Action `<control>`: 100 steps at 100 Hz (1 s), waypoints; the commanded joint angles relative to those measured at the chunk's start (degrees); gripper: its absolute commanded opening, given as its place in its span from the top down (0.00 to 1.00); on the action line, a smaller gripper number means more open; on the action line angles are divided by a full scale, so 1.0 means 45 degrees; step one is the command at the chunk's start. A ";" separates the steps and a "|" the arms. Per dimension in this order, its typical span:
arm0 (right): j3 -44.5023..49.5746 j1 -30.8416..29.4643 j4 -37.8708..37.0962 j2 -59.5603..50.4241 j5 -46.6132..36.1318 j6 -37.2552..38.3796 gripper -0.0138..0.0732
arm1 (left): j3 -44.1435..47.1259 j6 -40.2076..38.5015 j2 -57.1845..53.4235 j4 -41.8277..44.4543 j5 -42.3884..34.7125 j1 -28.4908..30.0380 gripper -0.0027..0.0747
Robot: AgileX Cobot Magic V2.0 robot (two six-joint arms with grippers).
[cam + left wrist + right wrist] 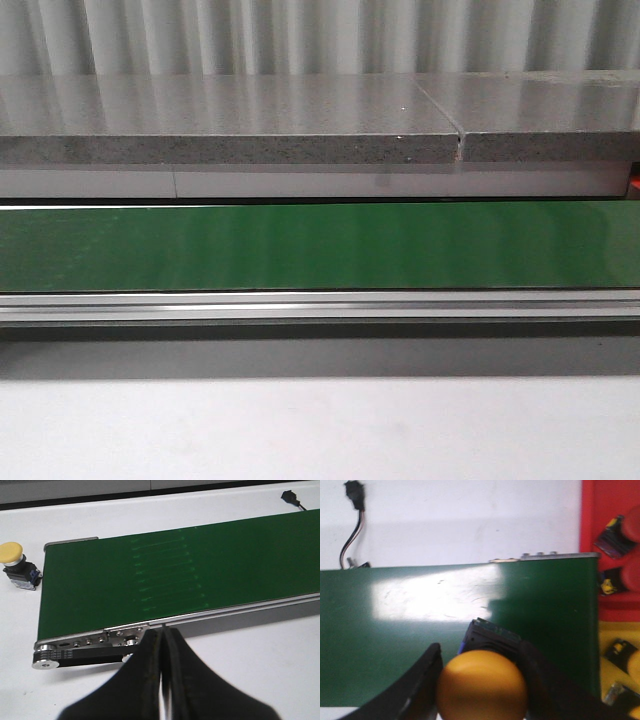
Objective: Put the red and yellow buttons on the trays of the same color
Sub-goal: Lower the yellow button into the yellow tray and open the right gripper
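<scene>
My right gripper (pixel 481 680) is shut on a yellow button (pixel 482 685) with a black and blue body, held above the green conveyor belt (pixel 420 630). Beyond the belt's end lie a red tray (pixel 595 520) with red buttons (pixel 630 575) in it and a yellow tray (pixel 607 635) with yellow buttons (pixel 632 665). My left gripper (pixel 163 650) is shut on nothing, near the belt's (pixel 175 575) metal rail. Another yellow button (pixel 17 565) lies on the white table beside the belt's end. The front view shows neither gripper nor any button.
A black plug with a cable (pixel 352 510) lies on the white table past the belt. The belt's roller and drive band (pixel 75 655) sit by my left gripper. In the front view a grey stone ledge (pixel 300 130) runs behind the belt (pixel 320 245).
</scene>
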 commanded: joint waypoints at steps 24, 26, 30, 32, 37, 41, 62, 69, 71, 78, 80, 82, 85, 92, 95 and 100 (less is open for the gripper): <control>-0.0359 -0.3452 -0.0013 -0.0591 -0.0326 0.0499 0.76 | -0.0342 -0.0002 0.0020 -0.0157 -0.0927 -0.0103 0.99; -0.0348 -0.3685 -0.0013 -0.0591 -0.0338 0.0499 0.76 | -0.0342 -0.0002 0.0020 -0.0157 -0.0927 -0.0103 0.99; -0.0355 -0.4137 -0.0013 -0.0591 -0.0368 0.0511 0.76 | -0.0342 -0.0002 0.0020 -0.0157 -0.0927 -0.0103 0.99; -0.0355 -0.4360 -0.0013 -0.0591 -0.0382 0.0538 0.76 | -0.0342 -0.0002 0.0020 -0.0157 -0.0927 -0.0103 0.99; -0.0329 -0.4873 -0.0024 -0.0591 -0.0526 0.0656 0.76 | -0.0342 -0.0002 0.0020 -0.0157 -0.0927 -0.0103 0.99; -0.0314 -0.5221 -0.0024 -0.0569 -0.0722 0.0726 0.76 | -0.0342 -0.0002 0.0020 -0.0157 -0.0927 -0.0103 0.99; -0.0303 -0.6677 -0.0024 -0.0014 -0.1027 0.0927 0.76 | -0.0342 -0.0002 0.0020 -0.0157 -0.0927 -0.0103 0.99; -0.0289 -0.6822 -0.0024 0.0379 -0.0993 0.0927 0.76 | -0.0342 -0.0002 0.0020 -0.0157 -0.0927 -0.0103 0.99; -0.0289 -0.6840 -0.0045 0.0516 -0.0993 0.0927 0.76 | -0.0342 -0.0002 0.0020 -0.0157 -0.0927 -0.0103 0.99; -0.0289 -0.6880 -0.0086 0.0965 -0.1036 0.0927 0.76 | -0.0342 -0.0002 0.0020 -0.0157 -0.0927 -0.0103 0.99; -0.0289 -0.6880 -0.0086 0.1057 -0.1053 0.0927 0.76 | -0.0342 -0.0002 0.0020 -0.0157 -0.0927 -0.0103 0.99; -0.0289 -0.6880 -0.0109 0.1197 -0.1071 0.0927 0.76 | -0.0342 -0.0002 0.0020 -0.0157 -0.0927 -0.0103 0.99; -0.0289 -0.6880 -0.0111 0.1441 -0.1119 0.0927 0.76 | -0.0342 -0.0002 0.0020 -0.0157 -0.0927 -0.0103 0.99; -0.0289 -0.6880 -0.0111 0.1932 -0.1281 0.0927 0.76 | -0.0342 -0.0002 0.0020 -0.0157 -0.0927 -0.0103 0.99; -0.0289 -0.6880 -0.0111 0.2130 -0.1385 0.0927 0.76 | -0.0342 -0.0002 0.0020 -0.0157 -0.0927 -0.0103 0.99; -0.0289 -0.6880 -0.0111 0.2468 -0.1500 0.0927 0.76 | -0.0342 -0.0002 0.0020 -0.0157 -0.0927 -0.0103 0.99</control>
